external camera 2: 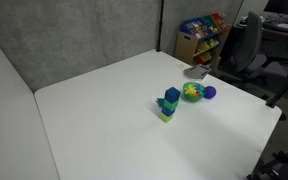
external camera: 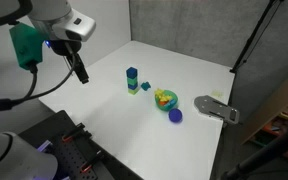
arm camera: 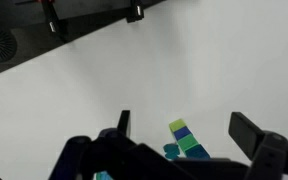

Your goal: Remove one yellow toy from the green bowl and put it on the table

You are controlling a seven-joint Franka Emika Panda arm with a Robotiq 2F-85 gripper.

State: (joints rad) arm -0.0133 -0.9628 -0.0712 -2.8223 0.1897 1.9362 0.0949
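The green bowl [external camera: 164, 100] sits on the white table [external camera: 114, 125] with pale yellow toys [external camera: 161, 96] inside; it also shows in the other exterior view [external camera 2: 191, 93]. My gripper [external camera: 80, 73] hangs high above the table's left part, well away from the bowl, open and empty. In the wrist view the open fingers [arm camera: 184, 132] frame the blue-and-green block stack [arm camera: 185, 140]; a bit of the bowl shows at the bottom edge of that view.
A blue-and-green block stack [external camera: 133, 81] stands left of the bowl. A dark blue ball [external camera: 176, 116] lies just beside the bowl. A grey flat device with a handle [external camera: 216, 108] lies at the table's edge. A toy shelf [external camera 2: 206, 35] and office chair [external camera 2: 246, 45] stand beyond the table.
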